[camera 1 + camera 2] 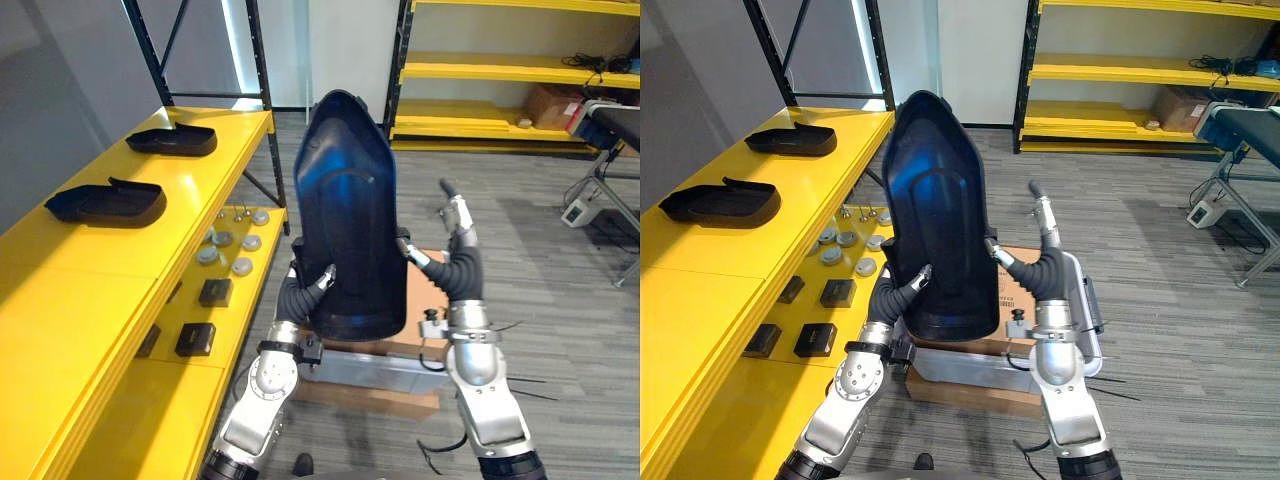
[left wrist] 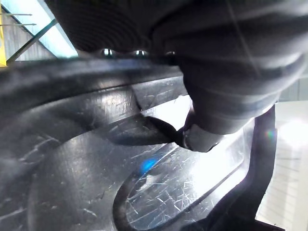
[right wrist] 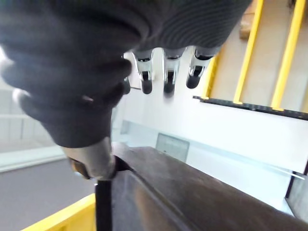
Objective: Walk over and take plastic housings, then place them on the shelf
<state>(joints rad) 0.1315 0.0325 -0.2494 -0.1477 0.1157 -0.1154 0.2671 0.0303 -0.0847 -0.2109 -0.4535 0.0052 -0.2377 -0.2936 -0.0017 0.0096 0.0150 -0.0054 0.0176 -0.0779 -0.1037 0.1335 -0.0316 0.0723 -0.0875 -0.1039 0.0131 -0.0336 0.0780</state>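
**Left eye view.**
- Housing (image 1: pixel 345 220): large, dark and upright at centre frame, carried between both hands.
- Left hand (image 1: pixel 300 292): at the housing's lower left. The thumb is clamped on the inner face and the fingers go behind the rim.
- Right hand (image 1: pixel 460 255): right of the housing. The fingers are straight, point up and stay off the plastic. The thumb alone meets the edge.
- Shelf (image 1: pixel 120 265): yellow, left of frame. A near housing (image 1: pixel 105 203) and a far housing (image 1: pixel 172 140) lie on its top level, with bare board toward the lower left.
- Lower level: discs (image 1: pixel 230 250) and black blocks (image 1: pixel 215 292).
- Box (image 1: pixel 420 300): cardboard, on the floor behind the held housing.

**Right eye view.**
- Same items in the same arrangement: housing (image 1: pixel 940 230), left hand (image 1: pixel 895 292), right hand (image 1: pixel 1045 265).

**Left wrist view.**
- The thumb (image 2: pixel 197 139) presses on the scratched, glossy inner face of the housing (image 2: pixel 86 168). The hand is pinching the wall.

**Right wrist view.**
- The fingers (image 3: pixel 166 72) are extended in free air.
- The thumb (image 3: pixel 91 159) rests against the housing edge (image 3: pixel 192 192). The hand is relaxed and props the housing rather than gripping it.

**Risks (judged).**
- The hold is one-sided: a single low pinch on slick plastic, plus a prop.
- In a swing toward the shelf, the tall piece could pivot about that pinch, tip away from the right thumb and drop onto the box or floor.
- Held upright, the housing hides centre frame, so its lower end could clip the shelf lip.
- Set down too far up-frame, it could shove the near housing.
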